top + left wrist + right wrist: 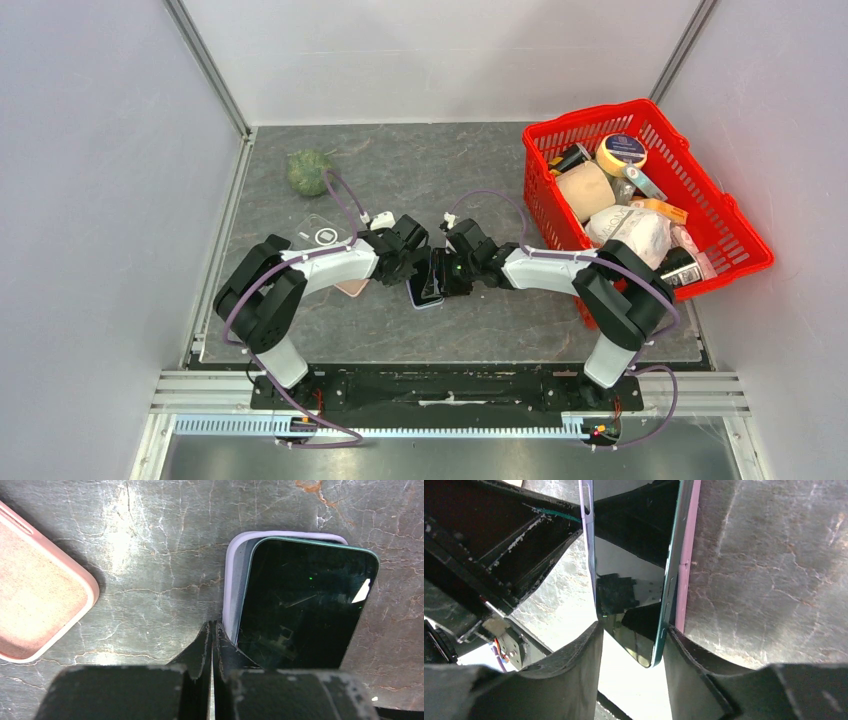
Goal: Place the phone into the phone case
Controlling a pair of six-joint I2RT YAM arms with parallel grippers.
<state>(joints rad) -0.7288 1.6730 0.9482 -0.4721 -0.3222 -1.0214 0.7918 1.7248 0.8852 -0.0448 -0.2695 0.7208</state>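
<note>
Left gripper (pixel 212 630): closed tight, tips pressed together just beside the long wall of the lilac phone case (pixel 232 580).
Right gripper (pixel 631 640): jaws parted, straddling one end of the phone (pixel 305 600).
Phone: screen up, lying askew in the lilac case, not flush.
Pink case (pixel 35 595): left of it, apart, on the grey table (pixel 150 530).
Red basket (pixel 745 245): far right, full.

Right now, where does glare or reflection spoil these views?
Left wrist view: glare whitens the marbled grey tabletop, small highlight on the glossy black phone; right wrist view: its screen mirrors dark shapes, bottom blown out; top external view: even light.
</note>
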